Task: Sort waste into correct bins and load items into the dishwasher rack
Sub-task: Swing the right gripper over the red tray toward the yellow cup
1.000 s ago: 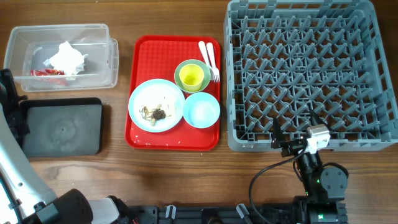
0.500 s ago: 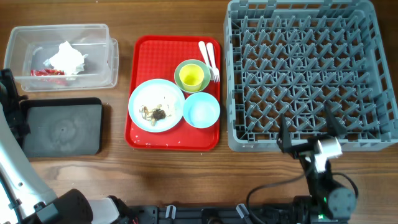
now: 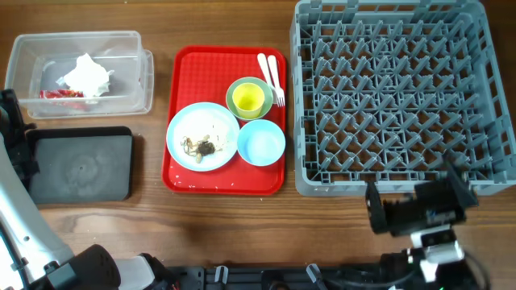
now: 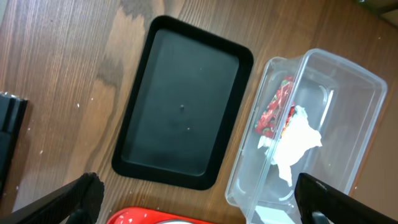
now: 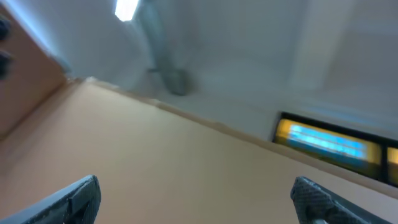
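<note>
Biggest: the large square grey plastic dishwasher rack [image 3: 299,105], empty, just beyond the right gripper [image 3: 419,208], whose jaws stand wide apart and tip upward, holding nothing. The flat red serving tray [image 3: 182,173] lies well to its left. The left gripper [image 4: 199,190], fingers spread and empty, looks down on the shallow black rectangular tray [image 4: 180,112]. The red tray's edge is just to its right. On it sits the pale blue round plate [image 3: 203,135] with brown food scraps [image 3: 201,147]. The left arm looks nearer.
</note>
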Controlling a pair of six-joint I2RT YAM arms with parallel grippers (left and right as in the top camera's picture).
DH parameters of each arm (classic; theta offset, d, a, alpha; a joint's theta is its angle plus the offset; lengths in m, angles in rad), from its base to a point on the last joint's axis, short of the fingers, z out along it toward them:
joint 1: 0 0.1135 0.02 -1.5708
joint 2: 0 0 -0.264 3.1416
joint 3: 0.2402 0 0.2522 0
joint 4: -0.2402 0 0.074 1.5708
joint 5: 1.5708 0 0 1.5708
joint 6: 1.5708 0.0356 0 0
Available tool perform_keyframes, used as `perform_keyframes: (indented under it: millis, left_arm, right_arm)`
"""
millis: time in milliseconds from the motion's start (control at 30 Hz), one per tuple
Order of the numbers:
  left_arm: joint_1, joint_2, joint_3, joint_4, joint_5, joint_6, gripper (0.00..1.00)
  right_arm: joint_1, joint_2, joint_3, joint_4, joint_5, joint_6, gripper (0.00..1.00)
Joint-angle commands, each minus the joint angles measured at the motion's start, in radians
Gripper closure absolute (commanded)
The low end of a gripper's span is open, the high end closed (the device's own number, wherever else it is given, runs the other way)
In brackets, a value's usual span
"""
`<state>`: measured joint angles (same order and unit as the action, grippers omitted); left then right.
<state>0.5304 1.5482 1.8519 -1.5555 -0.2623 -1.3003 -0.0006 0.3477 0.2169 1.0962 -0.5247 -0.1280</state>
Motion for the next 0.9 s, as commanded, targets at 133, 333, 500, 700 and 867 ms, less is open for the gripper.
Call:
perform_keyframes:
  millis: [133,333,500,700,867]
  left_arm:
    - [0.005,0.01,-0.003,-0.002,-0.004,-0.017,0.0]
    - [0.005,0.01,-0.003,-0.002,-0.004,-0.017,0.0]
    - [0.005,0.01,-0.003,-0.002,-0.004,-0.017,0.0]
    - [0.005,0.01,-0.003,-0.002,-0.004,-0.017,0.0]
    - [0.005,0.01,-0.003,-0.002,-0.004,-0.017,0.0]
  right_arm:
    - [0.019,0.544,0.658,-0.485,-0.412,0.028,0.0]
    - [0.039,0.871,0.96,-0.624,-1.098,0.051,0.0]
    - [0.14,0.983,0.966,-0.575,-1.047,0.167,0.0]
    - [0.3,1.043,0.966,-0.623,-0.365,0.59,0.0]
    - [0.452,1.054,0.967,-0.79,0.188,0.525,0.0]
